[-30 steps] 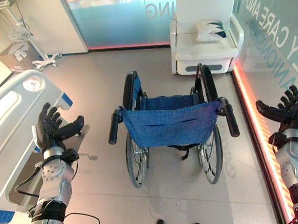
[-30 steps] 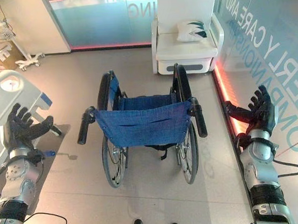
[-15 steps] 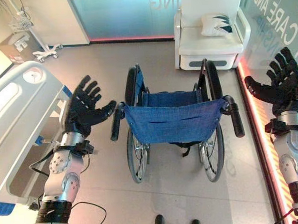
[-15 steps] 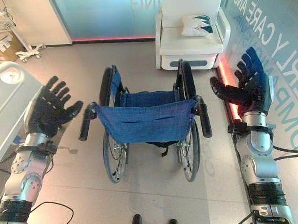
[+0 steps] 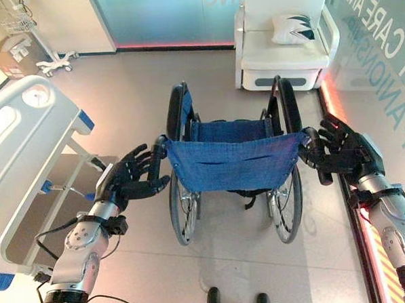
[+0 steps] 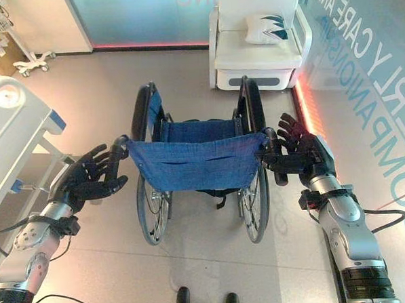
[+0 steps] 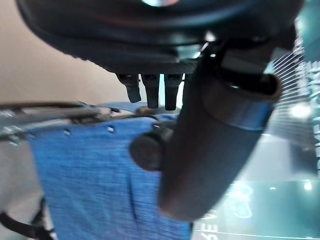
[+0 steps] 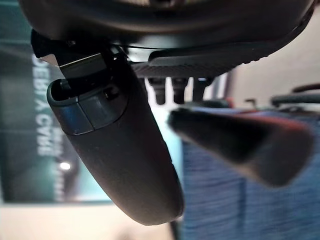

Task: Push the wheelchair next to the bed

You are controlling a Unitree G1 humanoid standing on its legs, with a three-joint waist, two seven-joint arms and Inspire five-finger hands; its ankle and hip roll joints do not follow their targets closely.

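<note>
Where the head views look down: wheelchair (image 5: 234,165) mid-floor, blue backrest toward the camera, bed (image 5: 22,144) off to its left, well apart. Left hand (image 5: 126,181) at the left push handle (image 5: 156,169), fingers spread and relaxed, not wrapped round it. Right hand (image 6: 304,153) at the right push handle (image 6: 275,160), fingers splayed beside it, thumb reaching across toward the grip; contact not certain from above. White armchair (image 5: 285,49) with a cushion (image 5: 292,27) beyond the wheelchair; cardboard box (image 5: 10,54) and a wheeled stand (image 5: 37,45) at far left.

Added by the left wrist view: handle's round end (image 7: 146,151) lying just past the thumb (image 7: 210,145), fingertips (image 7: 150,92) straight beyond it, blue cloth (image 7: 90,180) behind. Added by the right wrist view: handle (image 8: 240,145) blurred, next to the thumb (image 8: 125,150), fingers unclosed.

Cut off: bed's far side, wheelchair's front hidden under the backrest.
</note>
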